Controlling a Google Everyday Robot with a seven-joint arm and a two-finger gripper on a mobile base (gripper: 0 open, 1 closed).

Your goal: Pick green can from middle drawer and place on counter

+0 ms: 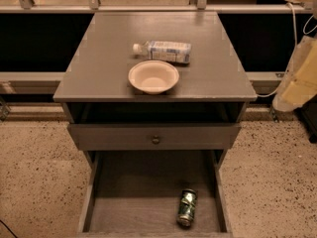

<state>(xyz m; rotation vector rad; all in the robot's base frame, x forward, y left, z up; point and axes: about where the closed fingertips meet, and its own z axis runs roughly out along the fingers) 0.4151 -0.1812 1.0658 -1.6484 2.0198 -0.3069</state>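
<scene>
Nearest the camera, looking into the middle drawer (106, 217), pulled open, and finding the green can (187, 208) lying on its side on the bare wood floor, near the right wall, lengthwise front to back. Just beyond, passing a drawer front (114, 137) bearing a small round knob (155, 139). Farther back, on the counter (99, 68), seeing a pale bowl (153, 76) and a clear plastic bottle (163, 50) lying just behind it. At the right edge, spotting the gripper (296, 83) hanging beside the cabinet, well apart from the can; failing to tell whether open or closed.
</scene>
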